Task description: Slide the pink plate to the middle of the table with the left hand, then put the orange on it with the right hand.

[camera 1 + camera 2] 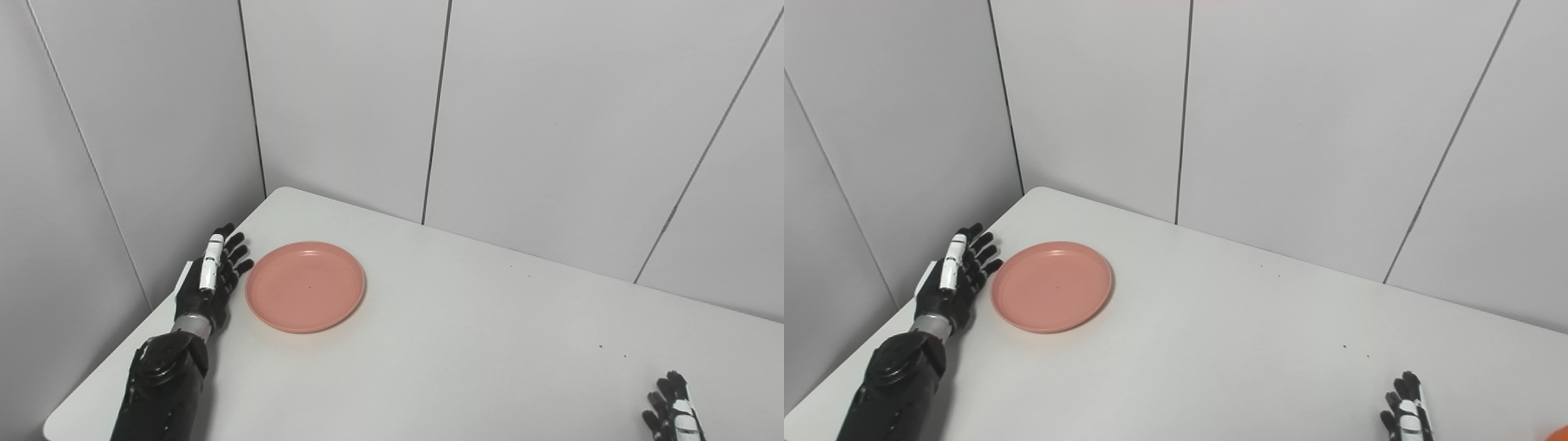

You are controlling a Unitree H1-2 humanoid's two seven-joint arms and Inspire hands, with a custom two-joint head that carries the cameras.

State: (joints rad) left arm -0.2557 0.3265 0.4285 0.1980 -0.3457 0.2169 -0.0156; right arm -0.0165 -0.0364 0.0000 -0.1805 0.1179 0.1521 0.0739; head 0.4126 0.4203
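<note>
Left eye view, plate: the round, shallow pink plastic plate [305, 286] is lying near the bench's left edge, well apart from the middle of the white bench [465, 343].
Left eye view, left hand: the black left hand [211, 282] is resting just beside the plate's left rim, fingers stretched out and apart, gripping nothing; whether the fingertips are touching the rim is too close to tell.
Left eye view, right hand: the black right hand [674, 413] is showing its fingers and upper hand at the bottom edge, and it is open, not closed.
Left eye view, orange: it is not appearing anywhere here.
Right eye view, plate and left hand: the same arrangement is showing, with a thin strip of bench seeming to separate fingers and rim.
Right eye view, orange: a small sliver of the round orange fruit [1559, 435] is peeking in at the bottom right corner, near the right hand and well apart from the plate.
Progress: judging from this layout, the slide is not yet done and the plate is sitting empty.
Remaining: pushing the plate to the middle, then picking up and placing the orange, both seem to be outstanding.
</note>
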